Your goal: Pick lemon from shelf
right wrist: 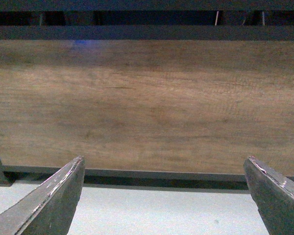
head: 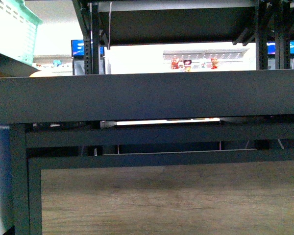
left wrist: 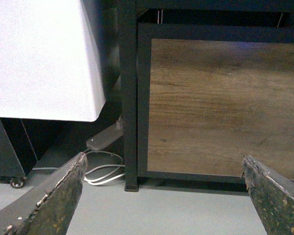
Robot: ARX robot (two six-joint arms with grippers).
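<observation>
Shelf: the black metal shelf fills the front view, and the front lip of one tier runs edge to edge across the middle.
Lemon: cannot be made out. The tier's lip hides whatever lies on it, and only a sliver of orange-yellow shows above the lip at its left end.
Wood panel: a brown wood panel sits in the black frame below the tier. Both wrist views face it.
Basket: a mint-green basket stands at the upper left, beside the shelf's post.
Left gripper: the left gripper is low, near the floor and facing the shelf's left corner post. Its worn fingers are spread wide with nothing between them.
Right gripper: the right gripper is low before the panel's bottom edge, its fingers likewise wide apart and empty.
Left of the post: a white box is here, and a white cable is looped on the floor by the post's foot.
Arms: neither shows in the front view.
</observation>
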